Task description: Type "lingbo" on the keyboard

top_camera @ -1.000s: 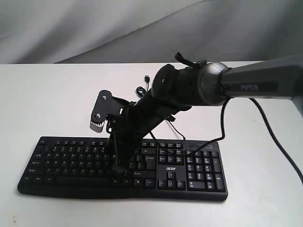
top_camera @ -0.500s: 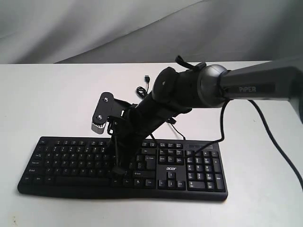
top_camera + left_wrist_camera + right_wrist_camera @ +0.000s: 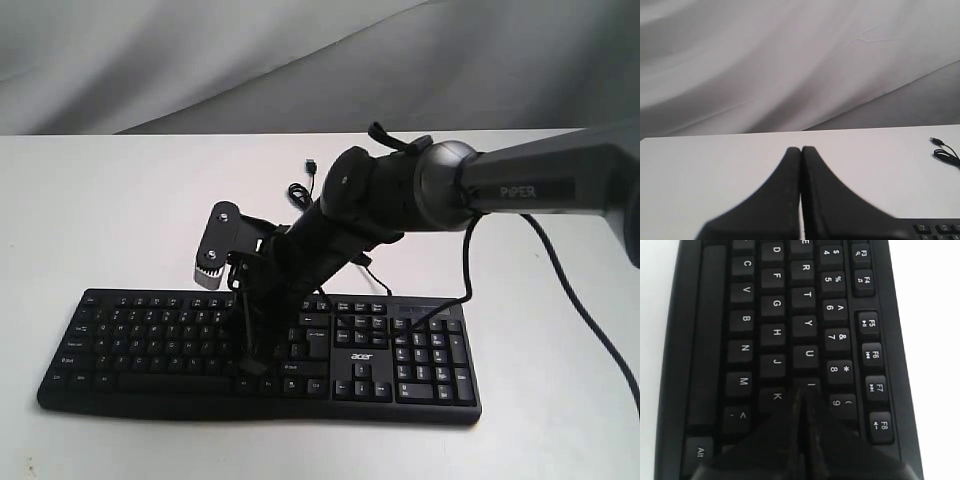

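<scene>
The black keyboard [image 3: 150,345] with its white acer logo lies near the front of the white table. My right arm reaches across it from the right. My right gripper [image 3: 257,366] is shut with nothing in it and points down into the right part of the letter keys. In the right wrist view my right gripper [image 3: 801,393] has its tips at the edge of the I key [image 3: 811,384], between K [image 3: 776,396] and 9 [image 3: 840,402]; whether they touch is unclear. My left gripper [image 3: 801,148] is shut, empty, above bare table beside a keyboard corner [image 3: 940,230]. It is out of the exterior view.
The keyboard's thin black USB cable [image 3: 305,185] lies coiled on the table behind the keyboard and shows again as the cable [image 3: 944,152] in the left wrist view. A grey cloth backdrop [image 3: 200,60] hangs behind the table. The right arm's own cable [image 3: 470,255] loops over the numeric keypad.
My right arm has sunk slightly, bringing the shut gripper a little lower and nearer the keyboard's front. The keyboard has not moved.
</scene>
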Controlling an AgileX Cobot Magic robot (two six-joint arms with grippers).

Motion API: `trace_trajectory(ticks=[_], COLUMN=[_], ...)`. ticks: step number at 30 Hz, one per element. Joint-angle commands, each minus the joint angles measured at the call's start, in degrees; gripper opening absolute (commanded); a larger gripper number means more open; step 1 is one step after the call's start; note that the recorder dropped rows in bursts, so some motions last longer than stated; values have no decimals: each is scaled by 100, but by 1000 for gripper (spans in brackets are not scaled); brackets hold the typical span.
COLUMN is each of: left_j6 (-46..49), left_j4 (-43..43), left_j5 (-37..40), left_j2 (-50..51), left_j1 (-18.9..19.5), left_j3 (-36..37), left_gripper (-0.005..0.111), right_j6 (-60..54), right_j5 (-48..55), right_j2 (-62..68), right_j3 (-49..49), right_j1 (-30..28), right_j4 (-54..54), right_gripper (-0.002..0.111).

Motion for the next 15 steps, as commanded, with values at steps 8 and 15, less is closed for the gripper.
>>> trace_trajectory(ticks=[8, 15], left_j6=[-12, -12], left_j4=[1, 1], left_j5=[-52, -52], left_j2=[-28, -28], left_j1=[-38, -38], left_j3=[28, 28], left_gripper=[1, 1], right_j6=[-128, -158], right_j5=[7, -63], right_j2=[51, 70], right_j3=[11, 11], right_j1=[-52, -52], right_j4=[73, 99], right_gripper=[0, 0])
